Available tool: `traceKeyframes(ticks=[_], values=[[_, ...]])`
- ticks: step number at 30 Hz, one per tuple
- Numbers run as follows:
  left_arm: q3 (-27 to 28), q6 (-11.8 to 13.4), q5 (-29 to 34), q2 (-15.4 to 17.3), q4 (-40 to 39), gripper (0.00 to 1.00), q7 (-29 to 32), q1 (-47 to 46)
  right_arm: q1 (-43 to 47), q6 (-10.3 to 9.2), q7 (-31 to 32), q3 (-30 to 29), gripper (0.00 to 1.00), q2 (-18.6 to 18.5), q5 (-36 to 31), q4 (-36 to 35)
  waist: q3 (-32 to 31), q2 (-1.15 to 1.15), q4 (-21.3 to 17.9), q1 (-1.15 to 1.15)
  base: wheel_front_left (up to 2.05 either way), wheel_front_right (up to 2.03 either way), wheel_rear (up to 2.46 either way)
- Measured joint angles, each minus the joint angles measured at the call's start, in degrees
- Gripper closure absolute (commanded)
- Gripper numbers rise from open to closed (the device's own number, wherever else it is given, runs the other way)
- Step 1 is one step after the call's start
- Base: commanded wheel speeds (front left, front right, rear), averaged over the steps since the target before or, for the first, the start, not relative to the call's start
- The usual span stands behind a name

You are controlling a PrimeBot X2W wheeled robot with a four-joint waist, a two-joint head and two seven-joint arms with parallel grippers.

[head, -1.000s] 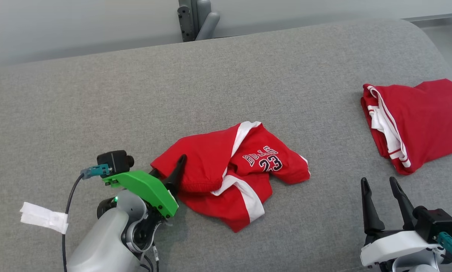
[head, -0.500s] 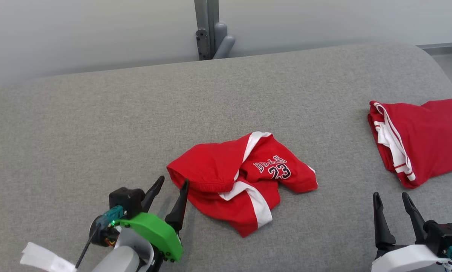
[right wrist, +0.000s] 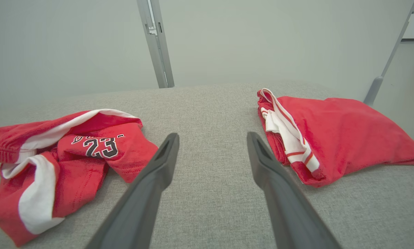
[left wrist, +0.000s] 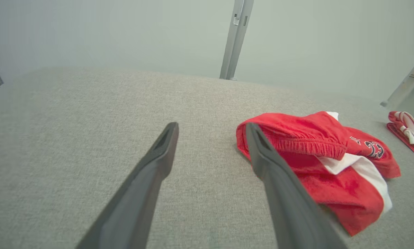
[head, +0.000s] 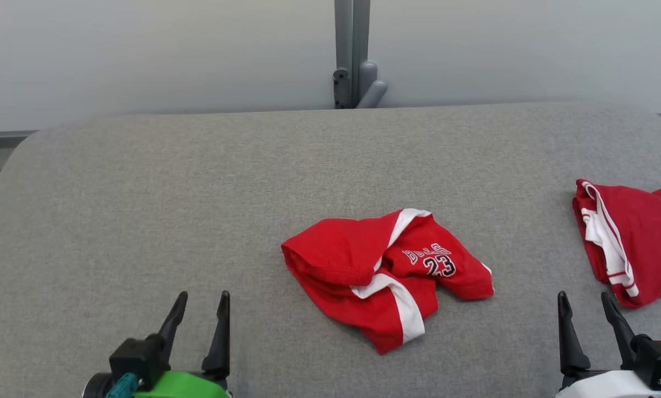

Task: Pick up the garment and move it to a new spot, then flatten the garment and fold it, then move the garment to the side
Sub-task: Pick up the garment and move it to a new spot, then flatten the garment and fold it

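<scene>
Grey surface [head: 142, 193]: crumpled garment [head: 374, 271] lies apart, right of left hand [head: 204, 297].

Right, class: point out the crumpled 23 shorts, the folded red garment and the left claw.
crumpled shorts [head: 347, 257], head view, upper red panel
folded red garment [head: 645, 243], head view, plain top
left claw [head: 203, 297], head view, between fingertips

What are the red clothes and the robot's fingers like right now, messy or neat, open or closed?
Red garment with 23: crumpled and unfolded, lying loose in the middle.
Second red garment: folded over, lying off to the right.
Left gripper: fingers open, holding nothing.
Right gripper: fingers open, holding nothing.
</scene>
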Motion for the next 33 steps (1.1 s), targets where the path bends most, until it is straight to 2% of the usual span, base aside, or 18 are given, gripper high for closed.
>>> traceKeyframes(ticks=[7,12,21,33], values=[[7.65,-3.89,7.23,-0.57,-1.24,0.00,0.00,6.73,0.82,0.00,0.00,-0.77,0.00,-0.01,-1.01,-0.43,-1.70,0.00,2.69,0.00,0.00,0.00,0.00],[13.58,-7.05,11.21,-3.32,-0.82,0.00,0.00,10.63,1.14,0.00,0.00,-0.69,0.00,-0.01,-1.27,-0.51,-3.18,0.00,3.55,0.00,0.00,0.00,0.00],[20.58,-13.29,17.18,-8.49,0.98,0.00,0.00,13.46,1.81,0.00,0.00,-0.60,0.00,-0.01,-1.78,-0.56,-4.26,0.00,3.20,0.00,0.00,0.00,0.00],[25.23,-16.28,21.17,-11.88,1.93,0.00,0.00,13.46,2.03,0.00,0.00,-0.47,0.00,-0.01,-1.78,-0.38,-4.21,0.00,2.61,0.00,0.00,0.00,0.00]])
